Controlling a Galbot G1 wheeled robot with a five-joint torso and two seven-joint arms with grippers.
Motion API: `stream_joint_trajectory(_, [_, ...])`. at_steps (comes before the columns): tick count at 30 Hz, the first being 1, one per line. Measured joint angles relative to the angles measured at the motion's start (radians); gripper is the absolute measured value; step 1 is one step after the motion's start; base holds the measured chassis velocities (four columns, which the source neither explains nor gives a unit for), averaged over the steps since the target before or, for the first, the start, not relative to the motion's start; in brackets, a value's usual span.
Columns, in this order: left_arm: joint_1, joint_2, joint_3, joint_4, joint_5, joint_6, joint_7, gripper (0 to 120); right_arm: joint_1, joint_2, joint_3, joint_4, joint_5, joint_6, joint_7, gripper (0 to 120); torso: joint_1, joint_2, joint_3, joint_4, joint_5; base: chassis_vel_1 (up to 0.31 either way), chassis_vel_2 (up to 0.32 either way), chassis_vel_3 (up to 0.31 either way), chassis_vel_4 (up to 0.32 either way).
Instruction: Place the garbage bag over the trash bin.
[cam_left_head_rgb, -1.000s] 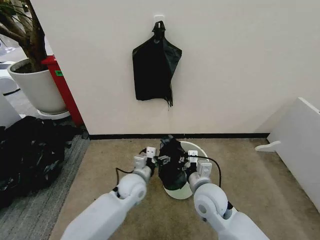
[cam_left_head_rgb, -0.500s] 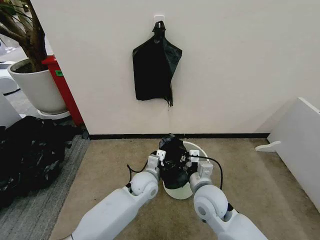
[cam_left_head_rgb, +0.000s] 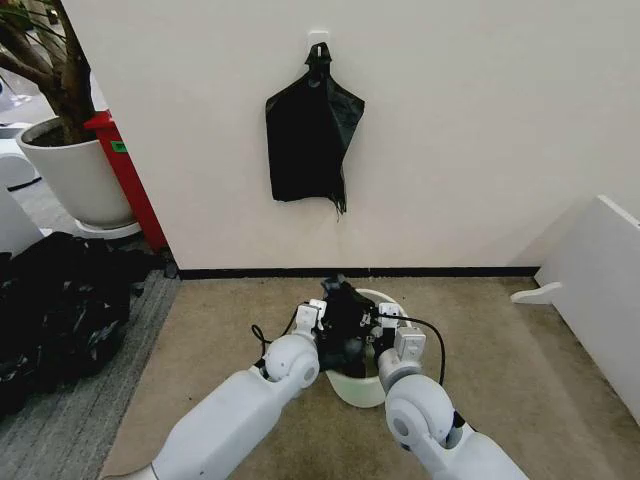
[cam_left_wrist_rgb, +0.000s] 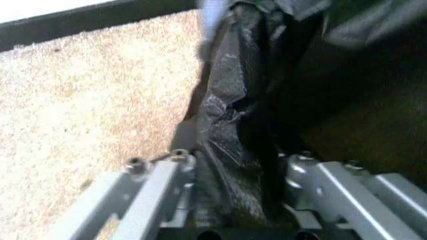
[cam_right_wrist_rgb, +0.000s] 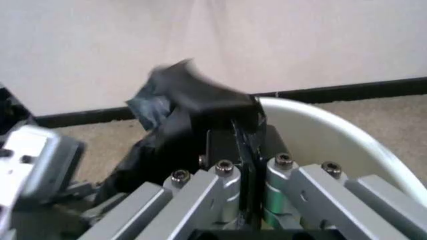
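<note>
A: Status? Bag (cam_left_head_rgb: 345, 322) low centre of the head view, bunched over the bin (cam_left_head_rgb: 364, 385), mouth not round the rim.

B: Step: draping. Right gripper clamps a bag edge, left gripper still closing on one. Next I'd judge: spread the film, pull down over the rim.

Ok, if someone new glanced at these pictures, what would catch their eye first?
Probably the two white arms meeting low in the middle, the right gripper pinching the garbage bag over the trash bin on the carpet, the left gripper still closing on it. Next, the flat black bundle of bags hanging on the wall above, and the big black plastic heap on the floor at the left.
</note>
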Motion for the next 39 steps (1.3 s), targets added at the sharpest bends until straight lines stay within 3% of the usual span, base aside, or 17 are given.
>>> stream_joint_trajectory(6, [0.008, 0.058, -0.078, -0.036, -0.011, -0.015, 0.053, 4, -0.033, -0.017, -0.006, 0.008, -0.018, 0.012, 0.054, 0, 0.000, 0.000, 0.000, -0.0003, 0.0000, 0.000, 0.000, 0.000, 0.000])
stream_joint_trajectory(14, [0.050, 0.121, -0.176, -0.078, 0.018, -0.070, 0.129, 3, -0.043, -0.022, -0.011, 0.014, -0.017, 0.031, 0.069, 0, 0.000, 0.000, 0.000, 0.0003, 0.0001, 0.000, 0.000, 0.000, 0.000])
stream_joint_trajectory(19, [0.092, 0.187, -0.233, -0.138, 0.089, -0.151, 0.233, 2, -0.055, -0.031, -0.023, 0.027, 0.028, 0.034, 0.049, 0, 0.000, 0.000, 0.000, 0.0002, 0.0000, 0.000, 0.000, 0.000, 0.000])
stream_joint_trajectory(23, [0.109, 0.214, -0.252, -0.147, 0.154, -0.229, 0.277, 1, -0.067, -0.049, -0.044, 0.035, -0.035, 0.084, -0.019, 11, 0.000, 0.000, 0.000, 0.0002, 0.0001, 0.000, 0.000, 0.000, 0.000])
stream_joint_trajectory(26, [0.135, 0.234, -0.284, -0.154, 0.213, -0.310, 0.318, 1, -0.069, -0.083, -0.077, 0.025, -0.197, 0.179, -0.112, 26, 0.000, 0.000, 0.000, 0.0000, -0.0001, 0.000, 0.000, 0.000, 0.000])
stream_joint_trajectory(29, [0.147, 0.244, -0.303, -0.158, 0.233, -0.336, 0.338, 1, -0.065, -0.101, -0.086, 0.001, -0.317, 0.228, -0.159, 32, 0.000, 0.000, 0.000, 0.0003, 0.0004, 0.000, 0.000, 0.000, 0.000])
stream_joint_trajectory(34, [0.161, 0.257, -0.309, -0.158, 0.285, -0.417, 0.407, 1, -0.027, -0.128, -0.074, -0.083, -0.592, 0.353, -0.277, 54, 0.000, 0.000, 0.000, 0.0000, 0.0001, 0.000, 0.000, 0.000, 0.000])
stream_joint_trajectory(36, [0.162, 0.256, -0.306, -0.158, 0.292, -0.423, 0.412, 1, -0.020, -0.128, -0.074, -0.092, -0.605, 0.362, -0.289, 56, 0.000, 0.000, 0.000, 0.0000, 0.0002, 0.000, 0.000, 0.000, 0.000])
stream_joint_trajectory(39, [0.163, 0.246, -0.282, -0.158, 0.332, -0.443, 0.422, 1, 0.012, -0.122, -0.078, -0.135, -0.630, 0.396, -0.343, 71, 0.000, 0.000, 0.000, 0.0001, 0.0001, 0.000, 0.000, 0.000, 0.000])
